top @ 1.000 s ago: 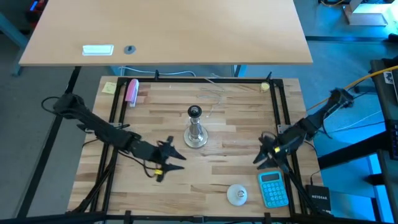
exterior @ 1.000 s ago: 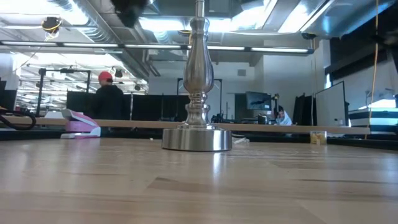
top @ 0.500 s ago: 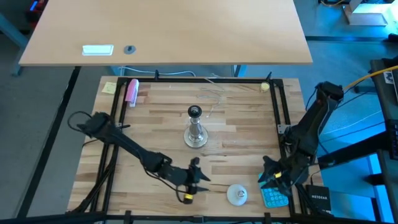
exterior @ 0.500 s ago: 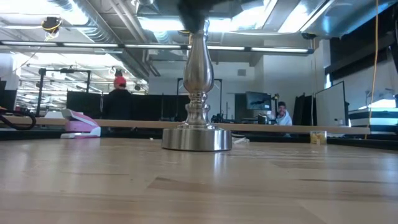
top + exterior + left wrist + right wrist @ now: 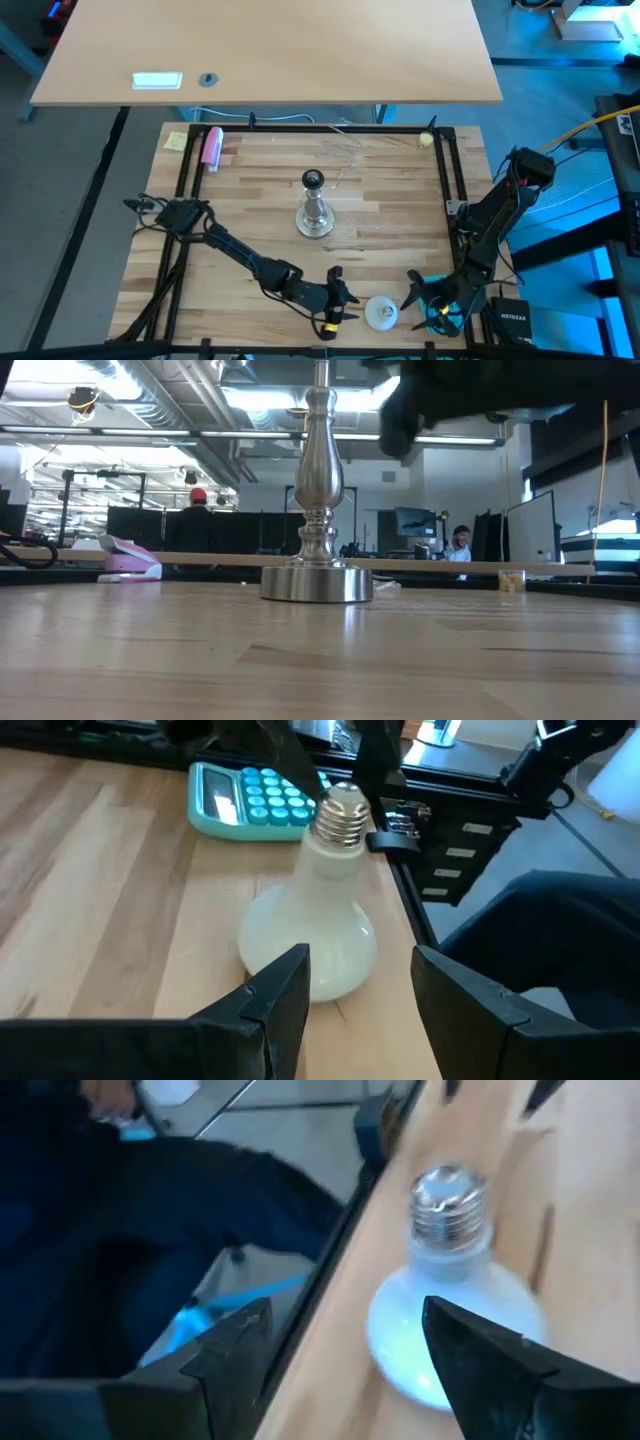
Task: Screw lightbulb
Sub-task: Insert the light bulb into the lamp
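We see the white frosted round-globe lightbulb (image 5: 381, 313) on the wooden table (image 5: 380, 210), unheld between both released jaws, left gripper (image 5: 338, 296) and right gripper (image 5: 417, 296).

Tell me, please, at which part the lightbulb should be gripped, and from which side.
Grip the lightbulb across its round frosted globe, its widest part. It stands globe-down on the table, screw base up, so the base must stay free for the socket. Coming level from the side probably suits best: the left claw already faces the globe with open fingers. The right claw is open too.

Dark jointed arms, black angular claws
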Controlling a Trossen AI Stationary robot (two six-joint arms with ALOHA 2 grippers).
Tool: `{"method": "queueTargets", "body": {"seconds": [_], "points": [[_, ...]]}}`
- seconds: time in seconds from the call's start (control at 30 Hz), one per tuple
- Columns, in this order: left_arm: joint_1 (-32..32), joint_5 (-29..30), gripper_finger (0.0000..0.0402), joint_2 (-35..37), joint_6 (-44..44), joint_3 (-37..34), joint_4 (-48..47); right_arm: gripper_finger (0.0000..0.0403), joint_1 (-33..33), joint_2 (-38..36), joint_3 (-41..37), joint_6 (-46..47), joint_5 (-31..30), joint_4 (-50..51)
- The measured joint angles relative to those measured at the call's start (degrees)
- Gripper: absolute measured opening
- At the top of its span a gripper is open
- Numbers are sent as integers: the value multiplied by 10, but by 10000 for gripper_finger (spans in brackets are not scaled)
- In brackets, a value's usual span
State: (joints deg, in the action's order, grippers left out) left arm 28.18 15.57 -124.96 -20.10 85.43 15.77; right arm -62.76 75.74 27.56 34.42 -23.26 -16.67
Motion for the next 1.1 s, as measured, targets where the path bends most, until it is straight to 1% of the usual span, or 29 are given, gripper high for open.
{"method": "queueTargets", "body": {"seconds": [0.07,0.17,0.3,0.43,0.5,0.6,0.67,0.77,0.87,1.0,1.1], "points": [[-5,0,166,-14,-11,9,-2,270,1,0,-3,-3,-3,14],[-14,0,166,-24,-34,17,-3,270,11,-3,-1,-3,0,11],[-25,0,166,-24,-53,17,-1,263,51,-12,-2,8,39,22],[-31,0,166,-24,-47,17,-1,255,99,-23,-2,31,112,46],[-32,0,166,-24,-50,17,-1,250,111,-24,-2,44,141,53],[-35,-14,166,-24,-48,17,-1,242,113,-24,-2,54,151,61],[-35,-20,166,-24,-45,17,-1,237,100,-23,-2,57,130,58],[-35,-25,166,-28,-40,17,7,232,71,-16,-2,54,76,56],[-32,-32,166,-44,-55,17,31,226,35,1,-2,50,20,57],[-28,-24,166,-69,-81,17,60,220,-7,46,-2,35,-74,30],[-26,-14,166,-79,-102,17,61,221,-23,94,-2,16,-130,-27]]}}
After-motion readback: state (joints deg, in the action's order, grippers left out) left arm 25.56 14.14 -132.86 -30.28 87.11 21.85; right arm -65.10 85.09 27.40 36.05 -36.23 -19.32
